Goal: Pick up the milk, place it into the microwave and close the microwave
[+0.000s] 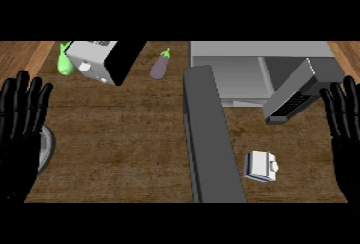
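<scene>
Lying on the brown counter, the white milk carton sits just right of the microwave's open door and in front of the microwave; the right hand rests near it at the right edge, fingers straight, holding nothing; the left hand rests likewise at the left edge, well apart.

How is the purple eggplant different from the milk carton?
The eggplant is purple, long and rounded with a green stem; the milk carton is white and boxy. The eggplant lies at the far side of the counter, left of the open microwave; the milk carton lies nearer, in front of the microwave. Both rest on the brown counter, and neither hand touches them.
</scene>
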